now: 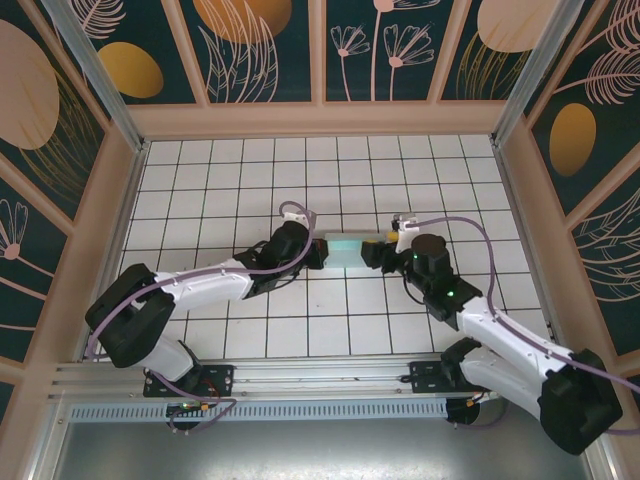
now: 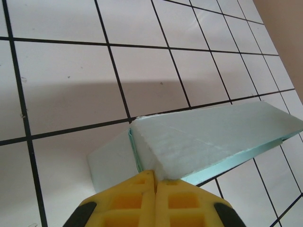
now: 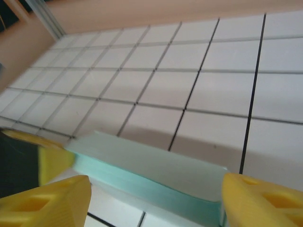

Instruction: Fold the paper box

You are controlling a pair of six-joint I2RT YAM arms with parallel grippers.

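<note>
On the white tiled bench (image 1: pixel 230 180), the left arm (image 1: pixel 190 290) reaches in from the near left corner towards the middle. Its pincer (image 1: pixel 316 250) is clenched, and in the left wrist view the yellow fingertips (image 2: pixel 142 182) are pressed together right at the lower corner of the box (image 2: pixel 208 137). I cannot tell whether an edge of card is nipped between them. The box (image 1: pixel 350 247) lies near the middle of the bench, a long, low, pale mint shape with its length running left to right and one pincer at each end. The left wrist view shows it closed along the top, with a short flap of card (image 2: pixel 111 163) beside its near end. The right pincer (image 1: pixel 373 253) meets the box's right end. It is released, and in the right wrist view its two yellow fingers (image 3: pixel 47 201) stand wide apart with the box (image 3: pixel 151 170) lying between them, its end just beside the right finger. Behind that pincer, the right arm (image 1: pixel 500 335) runs back to the near right corner.
</note>
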